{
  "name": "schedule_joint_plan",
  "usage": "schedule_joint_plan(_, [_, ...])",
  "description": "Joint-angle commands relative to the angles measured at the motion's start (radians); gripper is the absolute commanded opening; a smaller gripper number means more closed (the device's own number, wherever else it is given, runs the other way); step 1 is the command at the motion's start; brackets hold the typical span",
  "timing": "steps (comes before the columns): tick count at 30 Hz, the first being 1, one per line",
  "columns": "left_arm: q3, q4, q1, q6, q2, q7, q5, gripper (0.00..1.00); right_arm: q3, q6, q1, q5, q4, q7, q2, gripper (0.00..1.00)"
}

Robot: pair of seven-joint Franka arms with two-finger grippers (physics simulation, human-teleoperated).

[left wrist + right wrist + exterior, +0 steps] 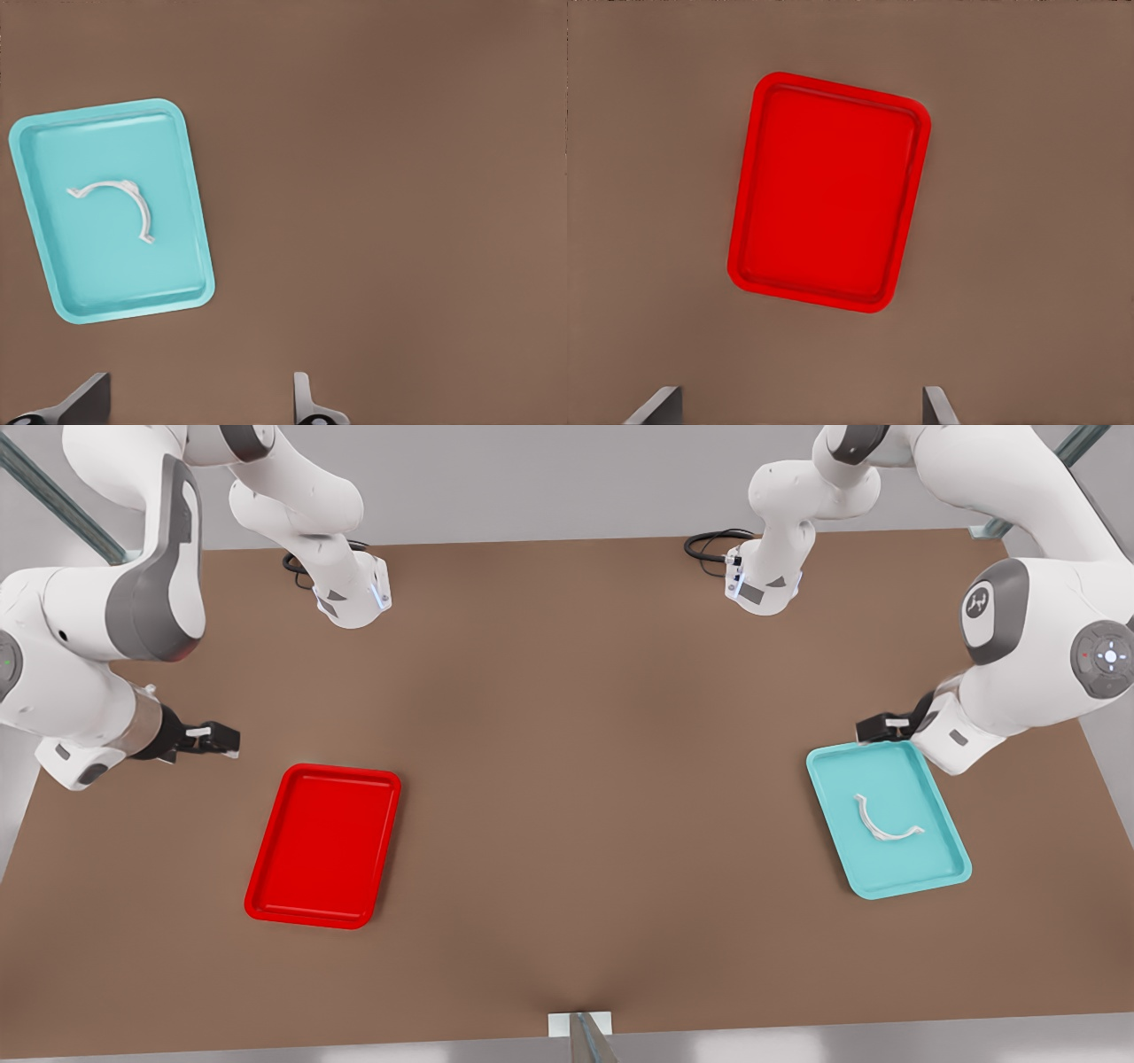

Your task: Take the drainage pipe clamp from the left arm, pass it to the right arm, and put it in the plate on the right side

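Observation:
The drainage pipe clamp (877, 836), a thin white half-ring, lies flat inside a teal tray (921, 784) on the front view's right. My left gripper (873, 728) hovers open just beyond that tray's far corner, nothing between its fingers. From the left wrist view I look down on the clamp (130, 188) in the teal tray (115, 266), with the left gripper (199, 403) spread wide. The red plate (323, 846) sits on the front view's left. My right gripper (221, 740) hangs open beside its far corner, and the right wrist view shows the plate (828, 190) beyond the right gripper (799, 405).
Both trays rest on a brown table (585, 762). The two arm bases (354, 598) (762, 584) stand at the far edge with black cables. A small white bracket (580, 1027) sits at the table's near edge.

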Motion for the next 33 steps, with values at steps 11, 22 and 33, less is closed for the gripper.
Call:
schedule_joint_plan(11, [0.227,-0.38,0.018,0.935,0.13,-1.688,0.06,1.0,0.002,0.064,-0.001,-0.001,-0.048,-0.01,-0.021,1.0])
schedule_joint_plan(22, [0.233,-0.55,0.074,1.05,0.28,-2.262,0.061,0.98,0.0,0.068,-0.005,0.004,-0.048,-0.022,-0.007,1.0])
schedule_joint_plan(33, [0.238,-0.555,0.11,1.044,0.345,-2.18,0.057,1.0,-0.007,0.073,-0.007,0.004,-0.049,-0.044,0.013,1.0])
